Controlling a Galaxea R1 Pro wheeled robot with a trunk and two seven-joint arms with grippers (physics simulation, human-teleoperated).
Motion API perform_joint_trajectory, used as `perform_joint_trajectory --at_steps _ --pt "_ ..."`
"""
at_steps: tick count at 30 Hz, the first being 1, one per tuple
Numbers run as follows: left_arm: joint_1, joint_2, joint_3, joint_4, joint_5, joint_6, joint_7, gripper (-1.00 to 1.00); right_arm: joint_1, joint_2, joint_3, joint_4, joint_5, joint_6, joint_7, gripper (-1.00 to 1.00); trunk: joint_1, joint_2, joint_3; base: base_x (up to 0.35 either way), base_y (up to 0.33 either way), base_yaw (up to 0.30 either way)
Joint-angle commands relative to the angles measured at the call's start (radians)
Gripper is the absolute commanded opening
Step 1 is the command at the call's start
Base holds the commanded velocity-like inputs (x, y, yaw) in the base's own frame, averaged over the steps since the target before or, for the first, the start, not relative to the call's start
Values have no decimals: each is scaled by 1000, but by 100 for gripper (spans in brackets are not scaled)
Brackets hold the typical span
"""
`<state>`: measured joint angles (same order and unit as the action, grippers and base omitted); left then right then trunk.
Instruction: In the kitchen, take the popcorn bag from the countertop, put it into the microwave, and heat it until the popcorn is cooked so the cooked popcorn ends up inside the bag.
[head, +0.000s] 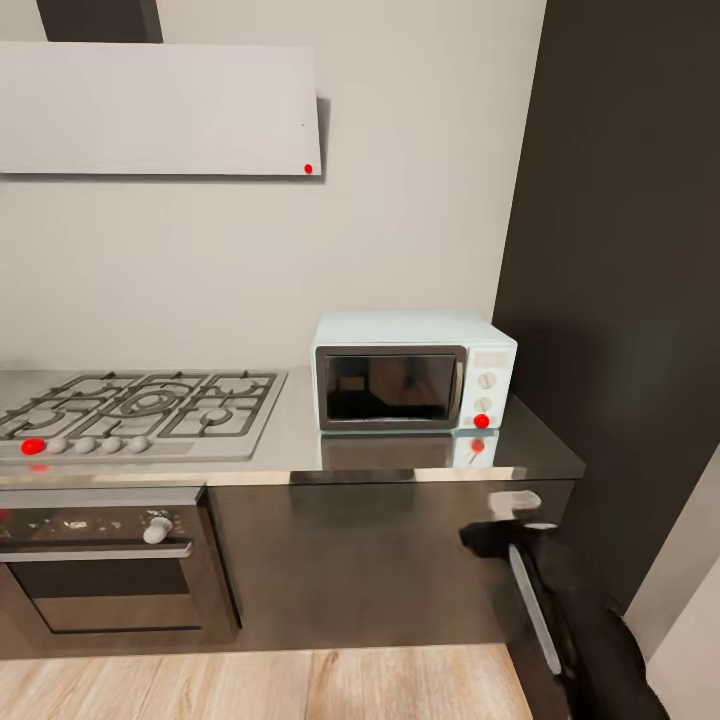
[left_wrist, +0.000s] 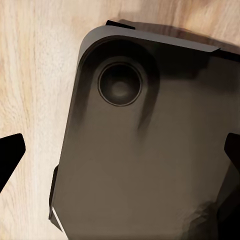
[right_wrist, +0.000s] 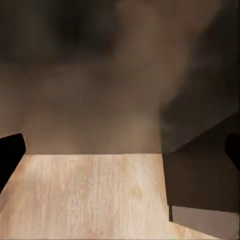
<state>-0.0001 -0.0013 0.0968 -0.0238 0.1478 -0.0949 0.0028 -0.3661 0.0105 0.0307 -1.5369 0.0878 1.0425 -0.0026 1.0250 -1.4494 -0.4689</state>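
Both my grippers, left (left_wrist: 120, 155) and right (right_wrist: 120, 155), have fingers spread, empty. Microwave (head: 412, 372), door closed, sits right of hob (head: 140, 410) on countertop (head: 400, 455).

Pale blue microwave (head: 413, 371), door shut, stands on the grey countertop (head: 400, 458).

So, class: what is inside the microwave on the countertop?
The microwave stands on the countertop with its door shut. Through the dark glass only a dim cavity shows; nothing can be made out inside, and its contents stay hidden.
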Motion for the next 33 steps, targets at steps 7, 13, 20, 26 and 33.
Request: perform_joint_trajectory --at_steps 7,13,20,26,33 --pt "0 0 8 -1 1 -2 -1 100 -352 17 -1 0 0 5 -1 100 0 -1 -1 0 0 0" --pt "0 1 8 -1 1 -2 -1 100 -438 105 -1 2 3 5 -69 100 0 -1 -1 0 0 0" --pt "0 1 6 -1 0 0 -2 100 -439 108 -2 76 -6 -12 -72 100 0 -1 -1 0 0 0" --pt "0 4 4 -1 5 5 -1 100 -439 99 -6 111 -4 -45 -67 100 0 -1 -1 226 0 0" --pt "0 4 6 -1 3 1 -1 100 -439 95 -6 112 1 -45 -57 100 0 -1 -1 104 0 0"
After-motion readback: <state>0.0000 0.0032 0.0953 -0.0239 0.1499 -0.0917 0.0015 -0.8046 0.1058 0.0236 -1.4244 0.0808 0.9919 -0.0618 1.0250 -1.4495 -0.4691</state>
